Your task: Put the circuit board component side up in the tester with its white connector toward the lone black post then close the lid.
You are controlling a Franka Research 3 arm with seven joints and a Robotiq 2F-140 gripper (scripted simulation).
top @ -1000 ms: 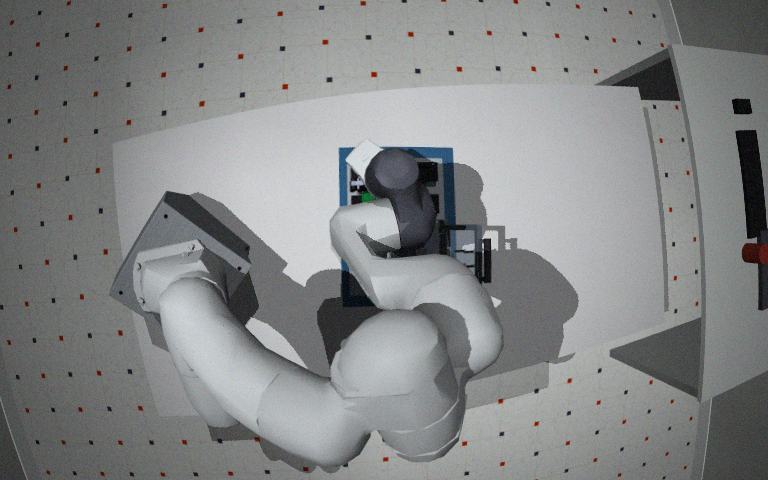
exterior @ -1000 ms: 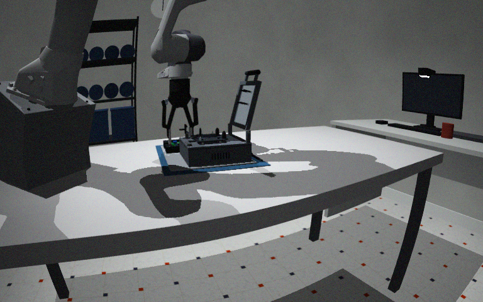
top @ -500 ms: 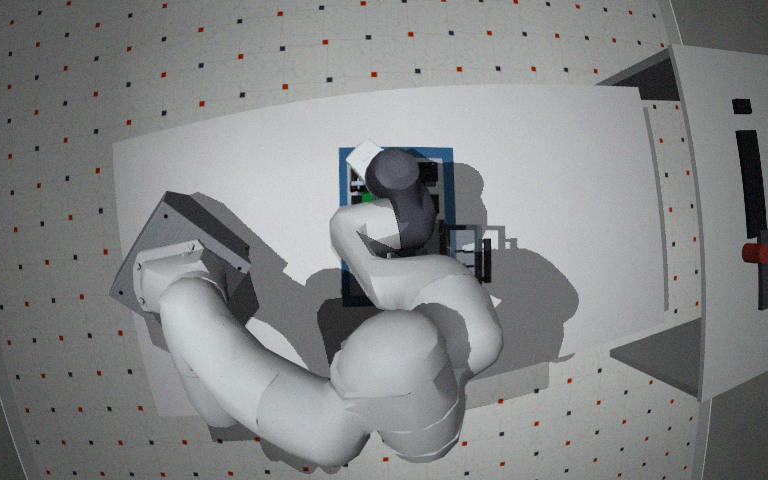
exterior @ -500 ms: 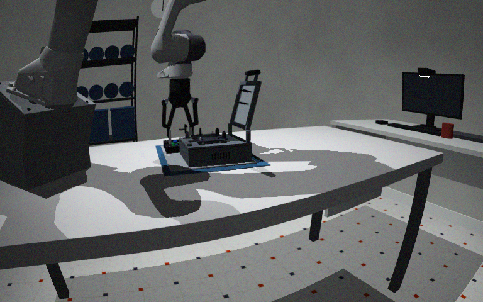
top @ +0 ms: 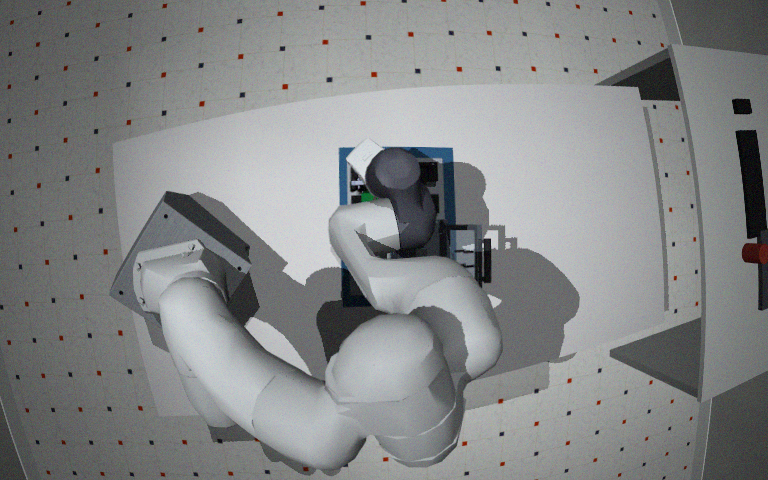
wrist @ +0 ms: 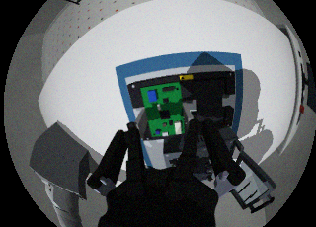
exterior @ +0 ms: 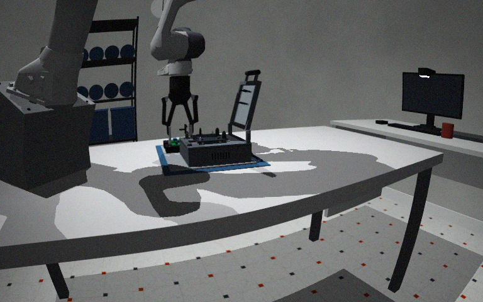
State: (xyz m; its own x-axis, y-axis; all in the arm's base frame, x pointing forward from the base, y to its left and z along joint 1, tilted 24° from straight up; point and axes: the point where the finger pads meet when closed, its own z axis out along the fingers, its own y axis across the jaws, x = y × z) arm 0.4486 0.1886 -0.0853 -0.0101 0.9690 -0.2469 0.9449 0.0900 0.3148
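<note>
"Right, what's up close?"

"My tool [exterior: 180, 138] [wrist: 164, 112] points straight down, about half open. Its fingers stand either side of the circuit board [top: 367, 196] [exterior: 175, 141] [wrist: 163, 101], near the end with the white blocks. Whether they're pressing on its edges, I can't tell."

"And the board itself?"

"Component side up, lying at the black tray [exterior: 166, 146] [wrist: 134, 90], beside the tester [exterior: 217, 154]! It isn't in the tester. There's a yellow piece [wrist: 186, 77] at the tray's far side in the wrist view."

"How's the lid [top: 465, 255] [exterior: 243, 104] [wrist: 253, 183]?"

"Standing up, leaning back slightly, wide open. The tester and tray share the blue-edged mat [top: 449, 196] [exterior: 165, 167] [wrist: 178, 58] on the pale tabletop [top: 555, 166] [exterior: 349, 136] [wrist: 89, 74]."

"Take us further out!"

"My arm's grey pedestal [top: 168, 202] [exterior: 8, 149] [wrist: 59, 143] stands well apart from them. On another desk there's a red cylinder [top: 755, 253] [exterior: 447, 130] near the monitor [exterior: 432, 95], and beyond my arm, a dark shelf rack [exterior: 135, 74] with blue round things against the wall."
</note>
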